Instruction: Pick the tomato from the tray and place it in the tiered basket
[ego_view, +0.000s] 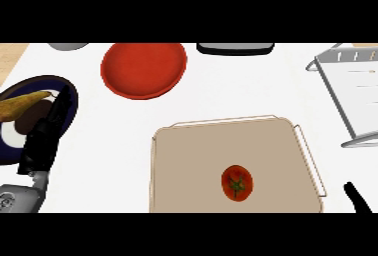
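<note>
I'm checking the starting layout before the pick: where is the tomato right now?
In the head view the tomato lies on the beige tray, midway between its left and right sides and near its lower edge, below the red plate.

We list, on the white surface (221, 102): one red plate (142, 69) at the far side; one dark blue plate (65, 102) with a brown centre ringed in white at the left edge, bearing a yellowish item (22, 103); one grey object (68, 46) and one black-and-white object (235, 48), both cut by the far edge
</note>
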